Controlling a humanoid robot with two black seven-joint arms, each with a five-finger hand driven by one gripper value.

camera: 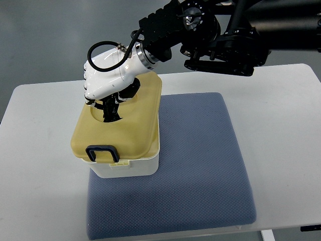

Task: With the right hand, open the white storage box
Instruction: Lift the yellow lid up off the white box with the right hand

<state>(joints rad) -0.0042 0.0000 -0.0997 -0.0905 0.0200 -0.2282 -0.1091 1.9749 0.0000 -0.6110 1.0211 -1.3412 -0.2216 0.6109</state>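
Note:
A white storage box with a yellowish lid stands on the left part of a blue-grey mat. A dark blue latch sits at the lid's near edge. My right hand, white with black fingers, hangs over the lid's far half, its arm coming in from the upper right. The fingers reach down into a round recess in the lid and curl there around what looks like a handle. The lid is raised slightly off the box.
The mat lies on a white table. The bulky black arm spans the upper right above the table's far edge. Bare table shows left of the box and right of the mat.

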